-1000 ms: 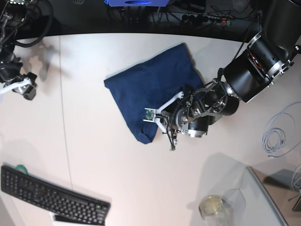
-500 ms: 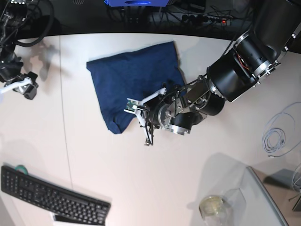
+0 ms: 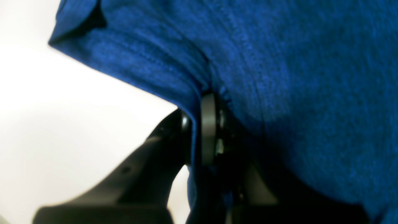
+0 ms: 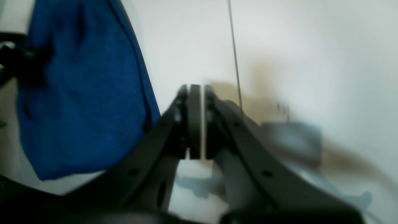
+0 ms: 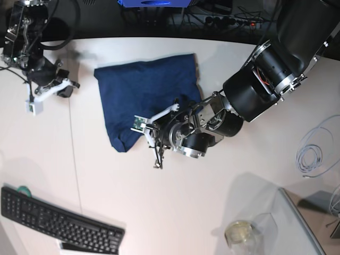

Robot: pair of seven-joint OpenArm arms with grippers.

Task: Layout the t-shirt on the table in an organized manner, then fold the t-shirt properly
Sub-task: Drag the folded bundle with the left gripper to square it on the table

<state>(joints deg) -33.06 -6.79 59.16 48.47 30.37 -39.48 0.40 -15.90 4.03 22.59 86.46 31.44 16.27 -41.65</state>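
Left hand (image 3: 196, 133) pinching t-shirt (image 5: 143, 95) — arm stretched low.

A black keyboard (image 5: 58, 219), coiled cable (image 5: 313, 151) and possibly a glass jar (image 5: 241, 234).

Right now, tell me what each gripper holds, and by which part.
The left gripper pinches the t-shirt by a fabric edge. The right gripper is shut on nothing, beside the shirt.

Plain navy t-shirt (image 5: 142, 95) on white table (image 5: 175, 207); black keyboard (image 5: 58, 222).
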